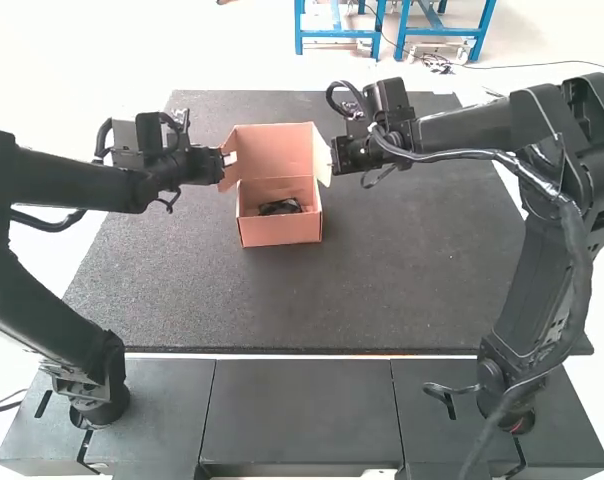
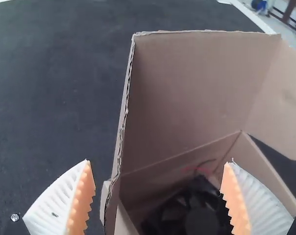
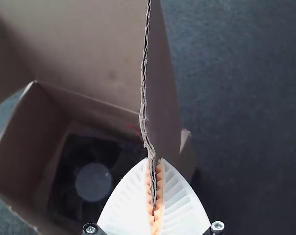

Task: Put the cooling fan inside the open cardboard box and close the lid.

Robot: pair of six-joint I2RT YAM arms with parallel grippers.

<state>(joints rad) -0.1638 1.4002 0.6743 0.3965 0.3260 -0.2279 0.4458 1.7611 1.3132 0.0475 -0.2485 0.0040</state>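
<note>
The right gripper (image 3: 154, 196) has its ribbed white fingers pressed together on the raw side edge of the lid (image 3: 104, 54). It's a thin pinch, with the cardboard caught btwn the orange pads (image 3: 159, 181). From above, that arm reaches in from the right and holds the lid's right edge near the top of the box wall.

The left gripper (image 2: 157, 169) is spread wide. The lid's opposite edge and the box corner sit btwn its fingers, and neither pad looks to be touching cardboard, though I can't be sure from here. In the high view it sits just beside the lid's small left flap.

The cooling fan (image 3: 91, 182) lies flat on the floor of the cardboard box (image 1: 279, 225), dark, round hub up, w/ a bit of wire beside it. So the first half of the job looks done.

What's left is the closing. The lid stands upright at the back of the box, fully open. With one gripper on each side edge — one clamped, one only straddling — I'd judge the fold-down hasn't started.

The box sits roughly mid-way on the dark mat (image 1: 402, 260).
</note>
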